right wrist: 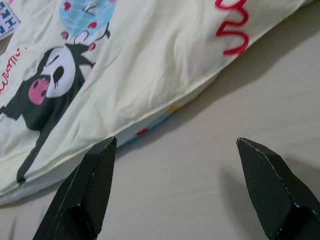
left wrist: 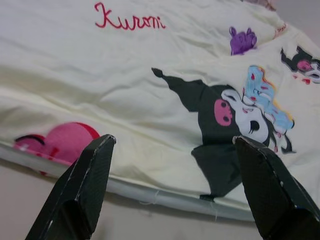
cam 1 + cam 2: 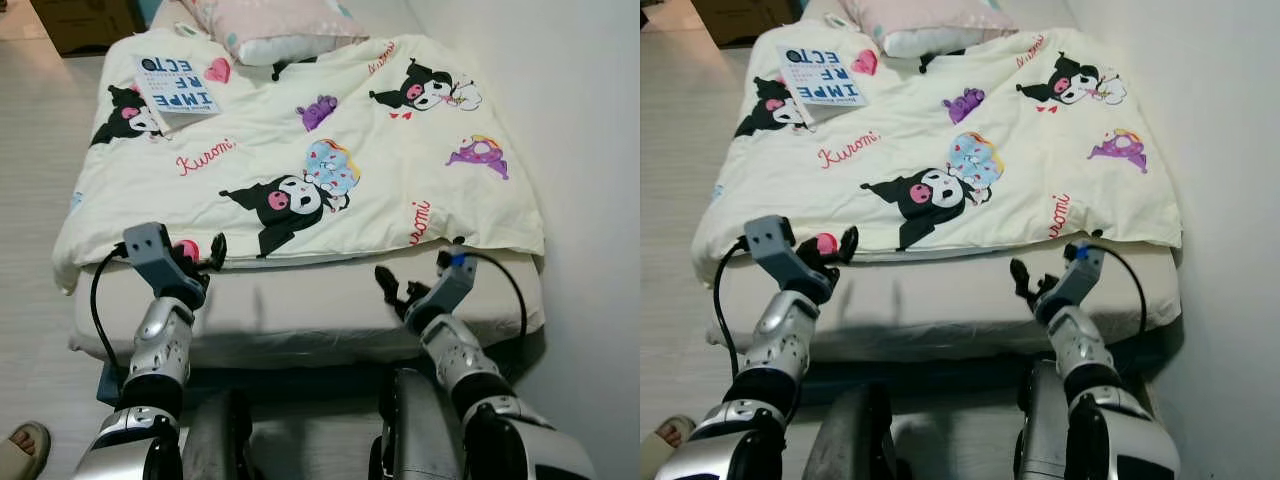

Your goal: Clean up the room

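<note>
Down at our feet first, in the left eye view: our two silver arms reach toward the foot of the bed [image 3: 300,320], where a bare strip of beige mattress lies between us and the blanket [image 3: 300,150]. Our left gripper [image 3: 200,258] hovers right at the blanket's near edge, fingers spread. Our right gripper [image 3: 392,290] hangs over the bare mattress, a little short of the hem, fingers parted too. The cream blanket, printed with black cartoon figures and red script, lies spread flat over the bed. A pink pillow [image 3: 275,25] sits at the far end, and a book [image 3: 178,82] rests on the blanket's far left corner. A white wall [image 3: 580,150] runs along the right. Someone's sandalled foot [image 3: 22,447] shows on the floor at our left.

The right eye view gives us the same layout, with the left gripper [image 3: 832,250] at the hem.

Left wrist view now: our two black fingers [image 2: 82,185] stand wide apart, gripping nothing, the blanket's hem and a pink heart print just ahead of them.

Right wrist view: fingers [image 1: 85,192] released and wide, bare mattress between them, the blanket's edge just beyond.
</note>
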Controlling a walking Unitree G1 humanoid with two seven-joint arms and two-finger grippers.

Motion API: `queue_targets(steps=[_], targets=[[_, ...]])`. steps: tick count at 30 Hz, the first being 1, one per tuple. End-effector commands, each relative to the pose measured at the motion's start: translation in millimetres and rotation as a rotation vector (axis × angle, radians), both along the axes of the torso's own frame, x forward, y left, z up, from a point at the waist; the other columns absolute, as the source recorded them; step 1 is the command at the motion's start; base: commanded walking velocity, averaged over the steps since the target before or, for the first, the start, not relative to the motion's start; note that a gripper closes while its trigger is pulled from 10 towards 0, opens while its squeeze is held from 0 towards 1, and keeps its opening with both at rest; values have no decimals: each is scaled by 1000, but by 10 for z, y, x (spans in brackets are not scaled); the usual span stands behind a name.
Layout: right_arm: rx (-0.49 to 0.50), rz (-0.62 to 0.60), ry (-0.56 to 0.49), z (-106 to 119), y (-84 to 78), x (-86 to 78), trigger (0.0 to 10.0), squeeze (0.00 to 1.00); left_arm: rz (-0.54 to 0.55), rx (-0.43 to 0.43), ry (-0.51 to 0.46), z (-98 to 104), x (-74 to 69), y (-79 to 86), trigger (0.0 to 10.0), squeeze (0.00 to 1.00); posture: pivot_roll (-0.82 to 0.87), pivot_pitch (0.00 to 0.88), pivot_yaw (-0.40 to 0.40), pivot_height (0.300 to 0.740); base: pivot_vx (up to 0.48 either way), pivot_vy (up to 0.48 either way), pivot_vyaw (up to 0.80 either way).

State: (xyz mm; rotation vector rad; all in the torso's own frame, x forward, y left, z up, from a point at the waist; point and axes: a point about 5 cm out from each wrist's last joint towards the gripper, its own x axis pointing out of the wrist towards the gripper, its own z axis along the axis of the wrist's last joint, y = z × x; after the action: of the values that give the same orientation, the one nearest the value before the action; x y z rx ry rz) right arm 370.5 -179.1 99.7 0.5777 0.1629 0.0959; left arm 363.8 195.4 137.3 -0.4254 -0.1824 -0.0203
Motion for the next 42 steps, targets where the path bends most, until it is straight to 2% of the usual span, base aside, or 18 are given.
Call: queue_targets(steps=[1,3,4,7,10,12,14,15,16,18,21,26,31,32,34,37,40,42], targets=[[41,-7,30,-72,-10,-36,10000,0,0,-53,33,-87,-30,6,10000,0,-13,364,2,516,0,0,0],[77,-13,16,-21,-20,-7,10000,0,11,-116,43,-94,-21,29,10000,0,-8,376,7,511,0,0,0],[77,-13,16,-21,-20,-7,10000,0,11,-116,43,-94,-21,29,10000,0,-8,376,7,511,0,0,0],[131,-21,-14,91,-34,52,10000,0,77,-307,69,-135,-23,144,10000,0,-3,399,10,496,0,0,0],[131,-21,-14,91,-34,52,10000,0,77,-307,69,-135,-23,144,10000,0,-3,399,10,496,0,0,0],[139,-20,-26,119,-31,64,10000,0,164,-427,135,-307,-103,314,10000,0,-9,420,11,487,0,0,0],[139,-20,-26,119,-31,64,10000,0,164,-427,135,-307,-103,314,10000,0,-9,420,11,487,0,0,0],[140,-19,-34,130,-26,66,10000,0,199,-484,181,-425,-156,393,10000,0,-11,422,11,482,0,0,0],[140,-19,-34,130,-26,66,10000,0,199,-484,181,-425,-156,393,10000,0,-11,422,11,482,0,0,0],[150,-14,-68,124,-29,38,10000,0,283,-593,264,-607,-249,560,10000,0,-36,447,10,482,0,0,0],[147,-5,-88,89,-45,-12,10000,0,351,-644,292,-651,-290,677,10000,0,-50,455,10,482,0,0,0],[148,26,-126,57,-61,-131,10000,0,386,-695,254,-523,-254,854,10000,0,-85,481,8,482,0,0,0],[164,33,-141,64,-64,-177,10000,0,370,-716,219,-431,-209,889,10000,0,-92,489,8,482,0,0,0],[183,31,-146,64,-79,-210,10000,0,340,-741,163,-318,-156,912,10000,0,-99,499,6,482,0,0,0],[183,31,-146,64,-79,-210,10000,0,340,-741,163,-318,-156,912,10000,0,-99,499,6,482,0,0,0],[209,29,-157,83,-88,-272,10000,0,278,-787,52,-104,-73,960,10000,0,-110,516,2,482,0,0,0],[215,37,-163,96,-67,-313,10000,0,252,-796,7,-13,-46,985,10000,0,-118,527,-1,482,0,0,0],[224,78,-155,79,27,-452,10000,0,221,-813,-58,134,-6,1030,10000,0,-133,542,-9,482,0,0,0]])
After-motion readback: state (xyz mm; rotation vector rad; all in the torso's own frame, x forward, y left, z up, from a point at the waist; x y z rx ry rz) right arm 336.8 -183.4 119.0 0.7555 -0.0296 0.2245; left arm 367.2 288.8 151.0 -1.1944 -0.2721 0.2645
